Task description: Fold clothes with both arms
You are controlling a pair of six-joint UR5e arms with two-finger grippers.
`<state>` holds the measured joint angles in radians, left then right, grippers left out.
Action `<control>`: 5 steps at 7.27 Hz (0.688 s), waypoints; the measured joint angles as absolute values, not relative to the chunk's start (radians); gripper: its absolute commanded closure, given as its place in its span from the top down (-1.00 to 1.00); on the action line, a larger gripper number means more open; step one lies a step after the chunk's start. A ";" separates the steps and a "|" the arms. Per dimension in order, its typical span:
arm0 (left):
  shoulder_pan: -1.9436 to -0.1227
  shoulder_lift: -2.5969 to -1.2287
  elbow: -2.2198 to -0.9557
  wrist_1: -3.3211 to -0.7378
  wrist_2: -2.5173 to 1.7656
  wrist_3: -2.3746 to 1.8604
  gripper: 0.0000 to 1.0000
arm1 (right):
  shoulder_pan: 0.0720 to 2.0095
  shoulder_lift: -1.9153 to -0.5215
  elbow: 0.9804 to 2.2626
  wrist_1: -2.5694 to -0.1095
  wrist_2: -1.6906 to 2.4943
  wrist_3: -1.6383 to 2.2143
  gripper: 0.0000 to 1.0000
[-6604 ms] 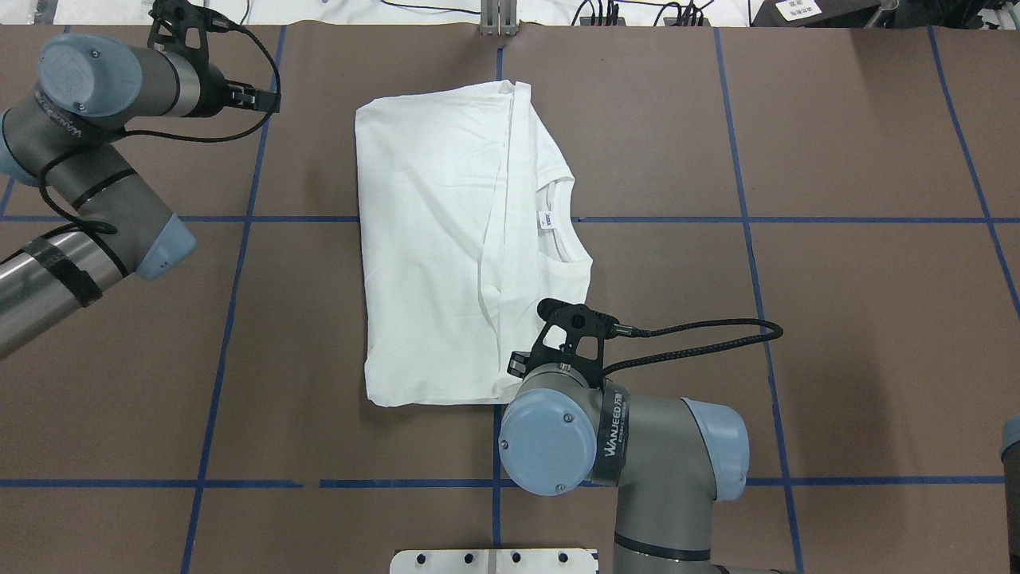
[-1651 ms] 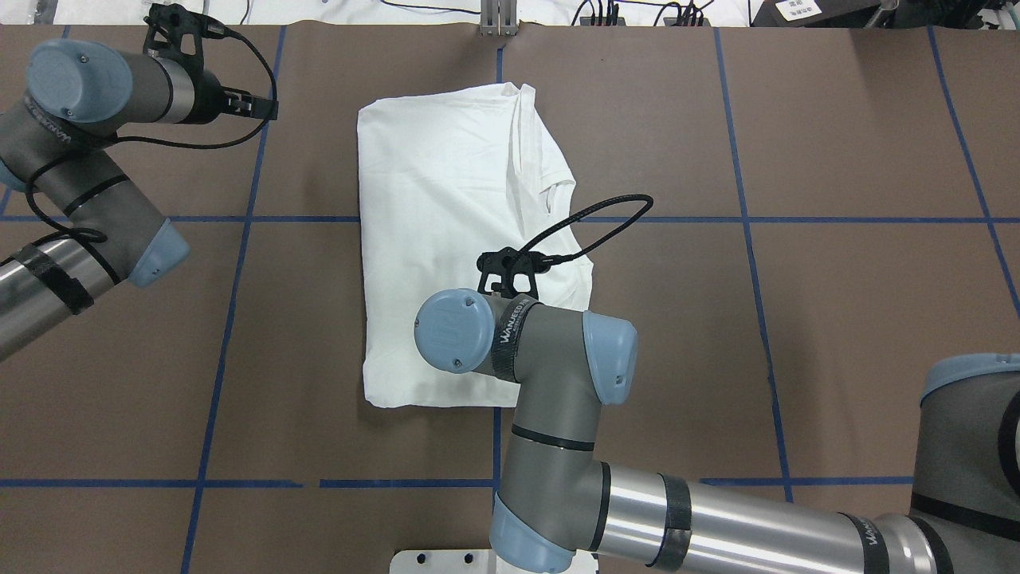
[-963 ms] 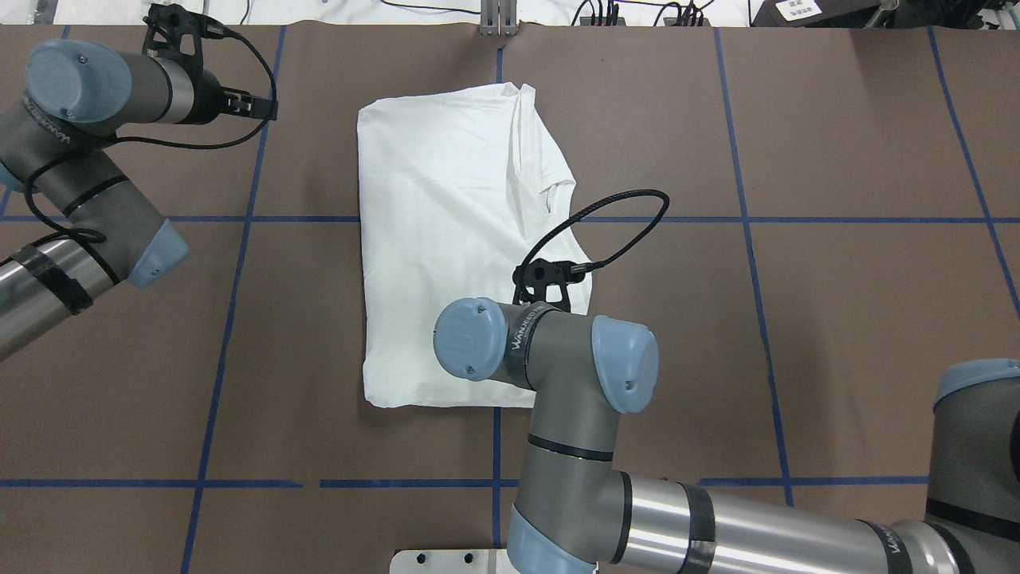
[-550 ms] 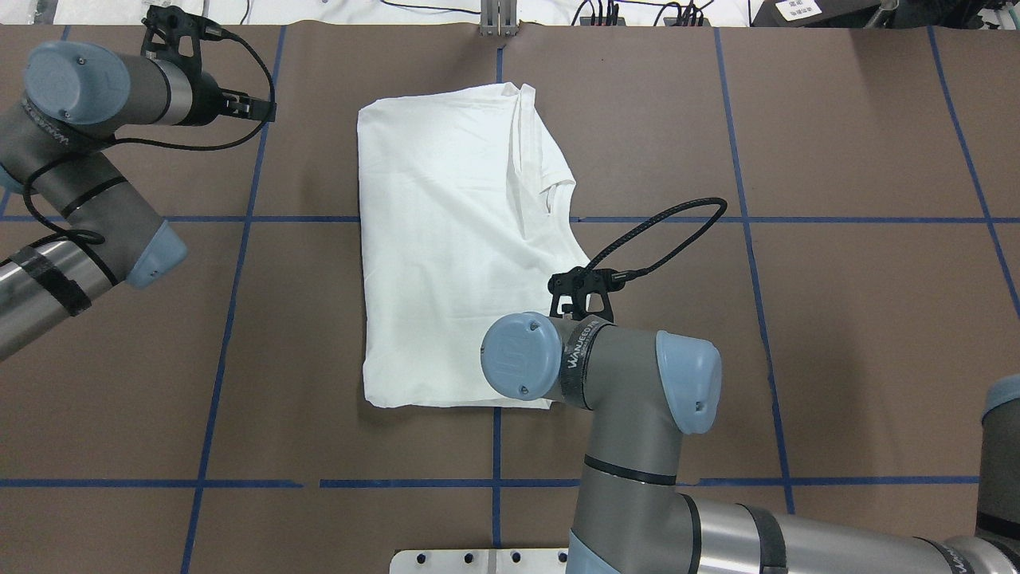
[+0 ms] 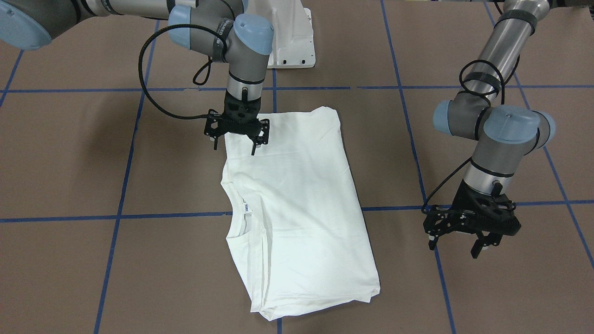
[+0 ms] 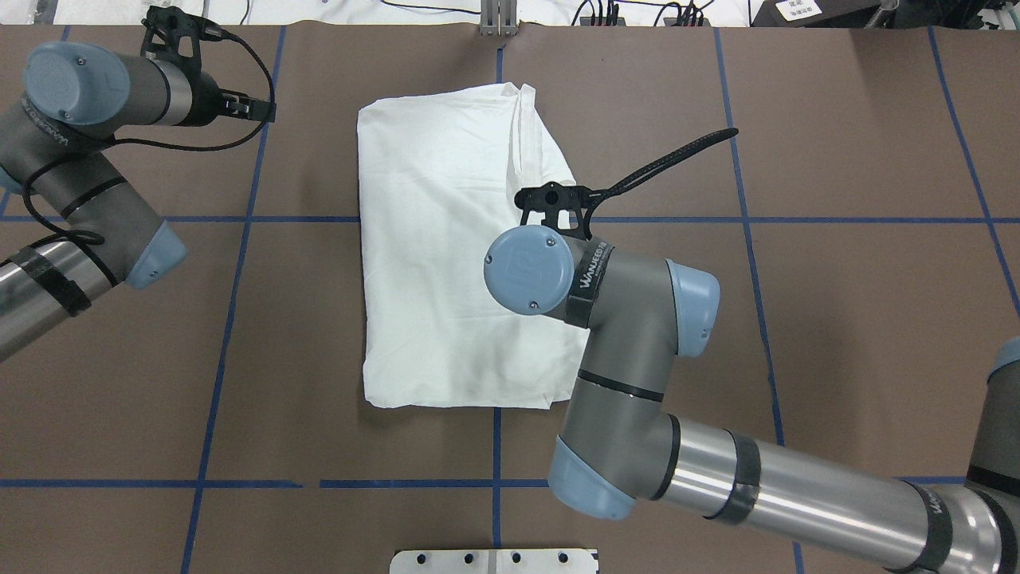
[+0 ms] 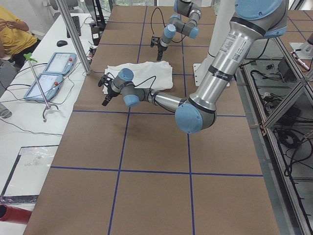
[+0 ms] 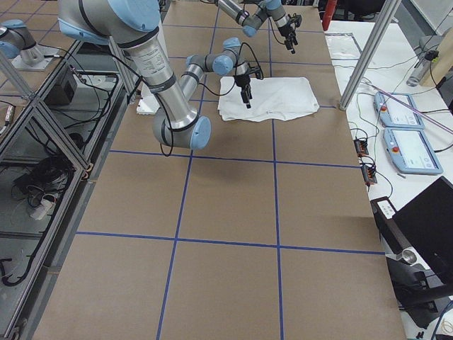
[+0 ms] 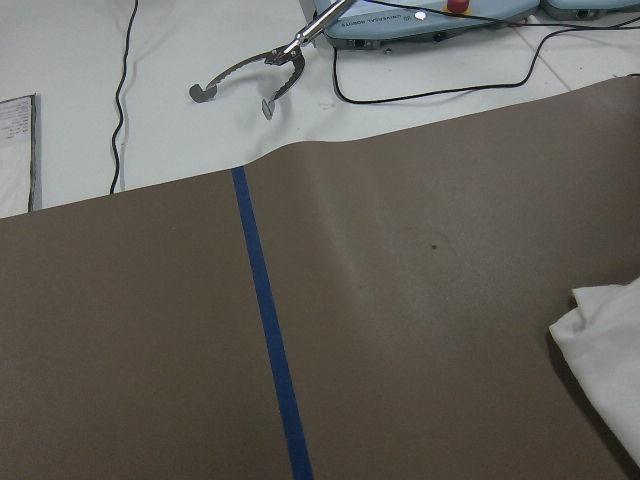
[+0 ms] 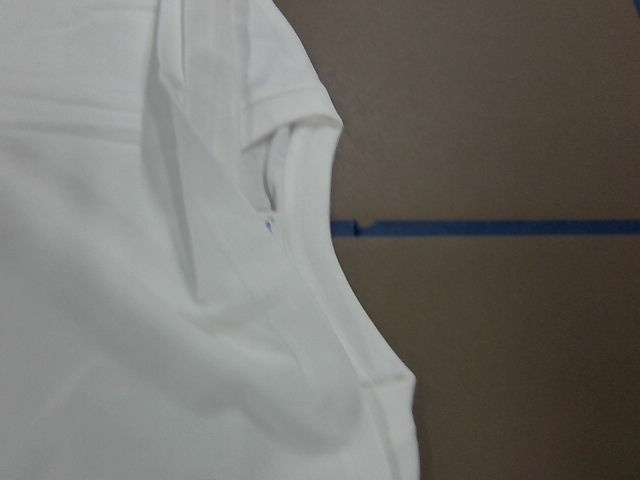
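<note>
At the bottom of the front-facing view, nearest the camera, one short end of the shirt (image 5: 297,204) lies flat on the brown table (image 5: 69,185). The shirt runs up the middle of the frame as a long, narrow rectangle. No sleeve sticks out past its outline. The ribbed neck (image 5: 232,218) and its small label (image 5: 247,207) show along the long edge on the frame's left. No printed text is visible.

Slightly further back, at the lower right of the frame, the left claw (image 5: 455,246) hangs over bare table, well apart from the shirt. Its fingers are spread and it holds nothing. Its wrist camera shows table, a blue tape line (image 9: 270,330) and one corner of cloth at the frame's right edge.

Further up, left of centre, the right claw (image 5: 235,148) points down over the shirt's far corner on the neck side. Its fingers are apart and grip no cloth, and I cannot tell whether the tips touch the fabric. Behind it, at the top edge, stands the white stand (image 5: 290,41).

The lengthwise folds look done. What seems left is at least one fold across the length, bringing one short end over the other. Neither claw has a grip for that yet.
</note>
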<state>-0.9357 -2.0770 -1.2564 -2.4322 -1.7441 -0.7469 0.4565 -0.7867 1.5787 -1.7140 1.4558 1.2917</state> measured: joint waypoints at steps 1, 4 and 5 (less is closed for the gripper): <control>-0.936 -2.077 -1.256 -2.432 -1.744 -0.747 1.00 | 0.496 -0.718 1.456 -1.628 1.458 1.287 1.00; -0.935 -2.077 -1.256 -2.431 -1.747 -0.747 1.00 | 0.567 -0.571 1.120 -1.413 1.467 1.283 1.00; -0.935 -2.077 -1.256 -2.432 -1.748 -0.747 1.00 | 0.574 -0.559 1.063 -1.377 1.467 1.268 1.00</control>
<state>-0.9351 -2.0766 -1.2563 -2.4317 -1.7482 -0.7470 0.5739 -0.5588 1.0628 -1.3771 1.4666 1.2675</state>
